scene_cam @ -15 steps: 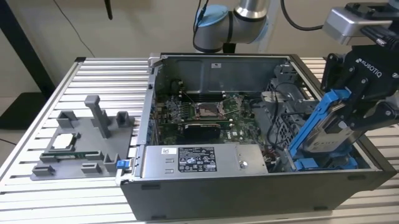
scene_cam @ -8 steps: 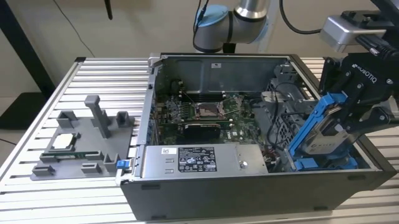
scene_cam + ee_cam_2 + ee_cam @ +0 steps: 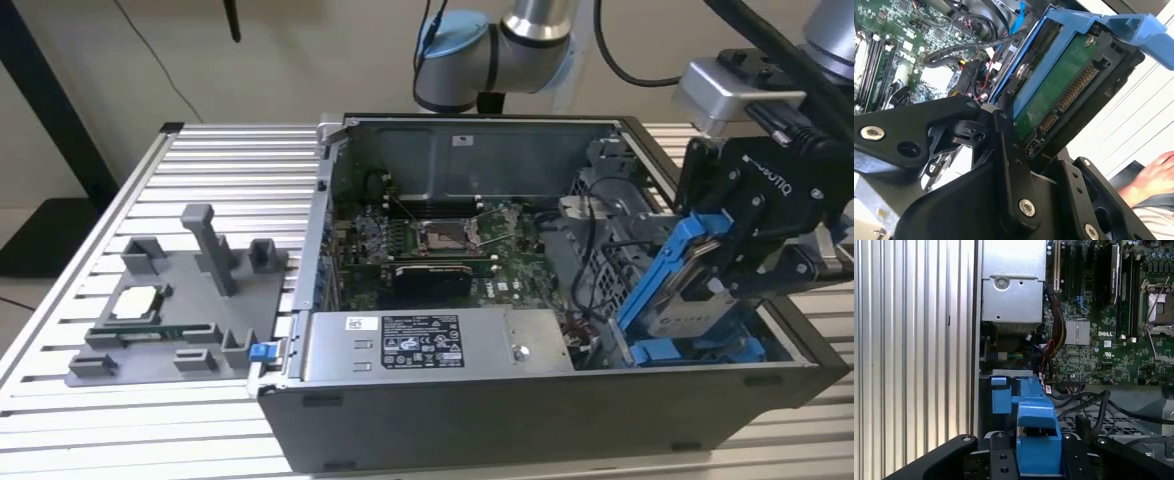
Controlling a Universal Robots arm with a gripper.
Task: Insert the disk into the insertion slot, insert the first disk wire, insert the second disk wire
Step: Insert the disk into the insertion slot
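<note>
My gripper (image 3: 731,262) is shut on the disk (image 3: 690,292), a silver-grey drive in a bright blue carrier. The disk hangs tilted, its lower end over the insertion slot (image 3: 694,350), the grey cage with blue fittings at the exterior view's right end of the open PC case. In the second wrist view the disk's green circuit-board underside (image 3: 1064,85) and connector face the camera, with black fingers (image 3: 1006,145) clamped against its blue frame. In the first wrist view the blue carrier (image 3: 1036,430) sits just above the cage's blue fittings (image 3: 1001,397).
A grey power-supply box (image 3: 427,342) lies along the case's near wall. The motherboard (image 3: 427,240) and black cables (image 3: 594,215) sit beside the cage. A grey fixture (image 3: 174,300) with parts stands on the slatted table (image 3: 200,150). A person's hand (image 3: 1154,175) rests nearby.
</note>
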